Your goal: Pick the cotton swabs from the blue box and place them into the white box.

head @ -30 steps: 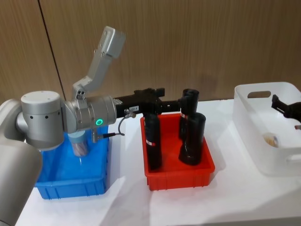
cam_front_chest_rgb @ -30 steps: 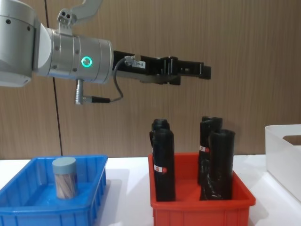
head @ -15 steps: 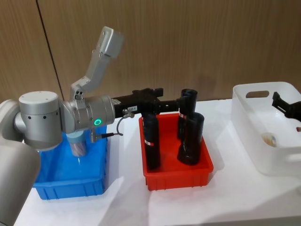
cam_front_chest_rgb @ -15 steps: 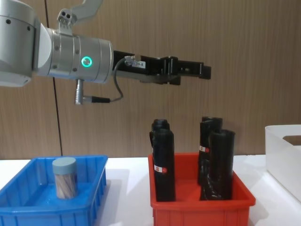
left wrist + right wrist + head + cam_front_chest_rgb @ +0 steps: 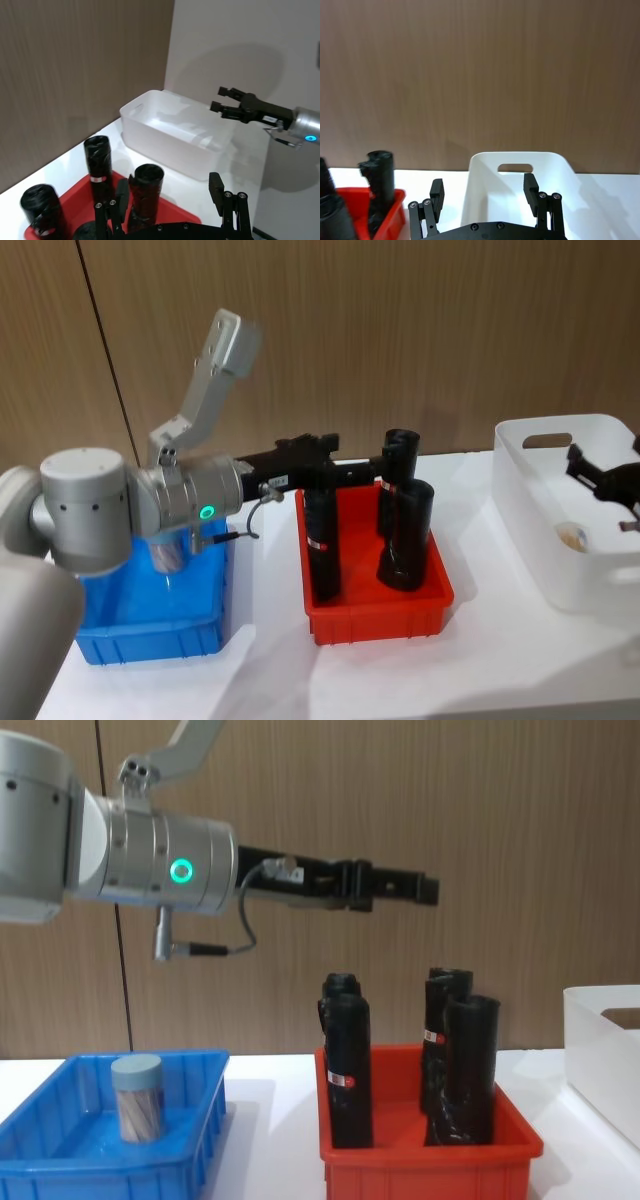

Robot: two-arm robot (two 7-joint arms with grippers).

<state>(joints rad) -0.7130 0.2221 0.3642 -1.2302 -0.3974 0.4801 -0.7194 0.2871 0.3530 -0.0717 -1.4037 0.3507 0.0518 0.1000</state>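
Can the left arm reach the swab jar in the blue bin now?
Probably yes: the jar stands alone in the blue bin, lid uncovered; the open left tool, high over the red bin, must retract and descend.

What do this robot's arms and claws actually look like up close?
The left arm is built of rounded silver-grey cylinders, with a glowing green ring and a thin black cable looping beneath. The left gripper and right gripper are matte black, each with two flat, screwed-on fingers.

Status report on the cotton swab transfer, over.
Left end effector open, empty, high above red bin. Right end effector open, over white box. One cotton swabs jar upright in blue box. Tall black rolls stand in red bin.
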